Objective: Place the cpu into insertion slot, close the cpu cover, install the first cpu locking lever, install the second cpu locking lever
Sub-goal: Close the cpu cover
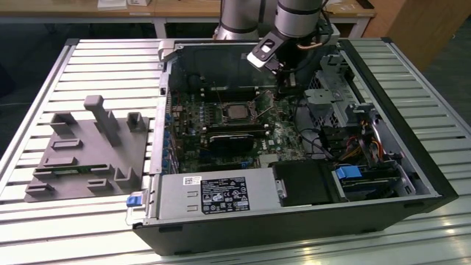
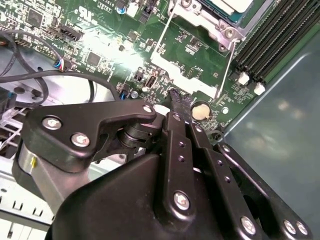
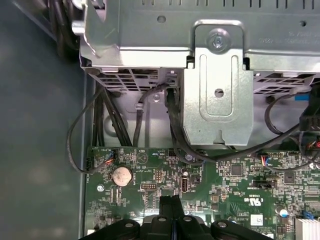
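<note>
Hand closed over motherboard; cpu partly cut off.

**Your arm, from wrist to fingertip**
Your arm links are smooth silver-grey tubes, with a black-and-white camera block at the wrist and thin cables looping beside it. Your gripper is matte black, with two narrow fingers dotted with small holes, flat linkage bars with rounded ends and bright silver screw heads. A small yellow mark sits on its grey body.
</note>
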### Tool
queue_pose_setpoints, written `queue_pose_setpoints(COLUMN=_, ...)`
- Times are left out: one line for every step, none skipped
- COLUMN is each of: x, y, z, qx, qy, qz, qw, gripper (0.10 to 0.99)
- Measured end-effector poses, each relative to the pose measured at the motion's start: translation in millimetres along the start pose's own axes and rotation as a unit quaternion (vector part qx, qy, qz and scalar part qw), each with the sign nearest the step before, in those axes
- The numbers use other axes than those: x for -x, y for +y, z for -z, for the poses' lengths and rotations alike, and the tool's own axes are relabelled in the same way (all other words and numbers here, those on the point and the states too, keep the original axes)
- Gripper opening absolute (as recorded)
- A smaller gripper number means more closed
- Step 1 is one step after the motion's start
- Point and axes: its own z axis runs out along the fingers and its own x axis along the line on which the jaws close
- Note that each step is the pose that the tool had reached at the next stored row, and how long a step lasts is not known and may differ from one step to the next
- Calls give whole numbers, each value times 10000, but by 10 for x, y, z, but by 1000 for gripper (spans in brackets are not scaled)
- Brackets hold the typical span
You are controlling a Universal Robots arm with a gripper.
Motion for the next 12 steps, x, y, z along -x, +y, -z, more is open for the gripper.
queue_pose_setpoints(x=0, y=-1, z=-16, qx=0, qy=0, qz=0, qw=10000, gripper=102)
queue_pose_setpoints(x=0, y=-1, z=-31, qx=0, qy=-1, qz=0, qw=10000, gripper=102)
queue_pose_setpoints(x=0, y=-2, z=-45, qx=0, qy=-1, qz=0, qw=10000, gripper=102)
queue_pose_setpoints(x=0, y=-2, z=-57, qx=0, qy=0, qz=0, qw=10000, gripper=102)
queue_pose_setpoints(x=0, y=-2, z=-67, qx=0, qy=0, qz=0, qw=10000, gripper=102)
queue_pose_setpoints(x=1, y=-3, z=-70, qx=0, qy=-1, qz=0, qw=10000, gripper=102)
queue_pose_setpoints(x=1, y=-3, z=-70, qx=0, qy=-1, qz=0, qw=10000, gripper=102)
queue_pose_setpoints(x=1, y=-3, z=-70, qx=0, qy=-1, qz=0, qw=10000, gripper=102)
queue_pose_setpoints(x=1, y=-3, z=-70, qx=0, qy=-1, qz=0, qw=10000, gripper=102)
queue_pose_setpoints(x=2, y=-2, z=-70, qx=-4, qy=-1, qz=0, qw=10000, gripper=102)
queue_pose_setpoints(x=2, y=-1, z=-72, qx=-48, qy=0, qz=1, qw=10000, gripper=102)
queue_pose_setpoints(x=2, y=3, z=-74, qx=-135, qy=-1, qz=0, qw=9999, gripper=102)
